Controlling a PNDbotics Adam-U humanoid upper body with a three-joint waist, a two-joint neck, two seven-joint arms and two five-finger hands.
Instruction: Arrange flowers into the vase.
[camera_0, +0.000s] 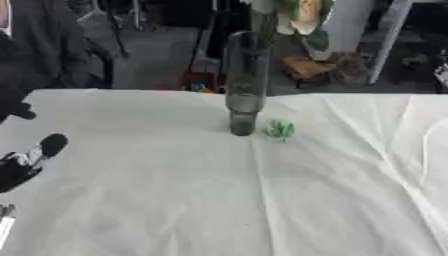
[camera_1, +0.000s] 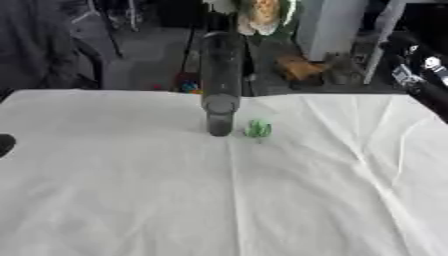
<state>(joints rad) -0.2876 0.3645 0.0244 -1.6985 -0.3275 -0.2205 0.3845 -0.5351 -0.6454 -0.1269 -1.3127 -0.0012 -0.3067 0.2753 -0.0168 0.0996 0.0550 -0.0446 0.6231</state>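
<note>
Left eye view
Vase: the vase (camera_0: 245, 80) stands upright on the white-clothed counter (camera_0: 175, 200), toward its far side, near the middle line; tall, narrow, dark smoky glass, slimmer at the foot.
Flowers: a pale bloom with green leaves (camera_0: 297, 15) already rises from the vase's mouth, cut off by the top edge.
Green piece: a small green thing (camera_0: 280, 129) lies on the cloth just right of the vase's foot; a leaf or a bud, I cannot tell which.
Left hand: the left hand (camera_0: 26, 160) is raised and well left of the vase, fingers relaxed and spread, holding nothing.

Right eye view
Right arm: a black forearm (camera_1: 420, 75) enters well right of the vase; I cannot tell the state of its hand.

Step in hand: judged near done, one stem in the vase, no other whole flower on the counter.
Next move: probably fetching the green piece, which calls for a fine pinch without knocking the tall vase.
</note>
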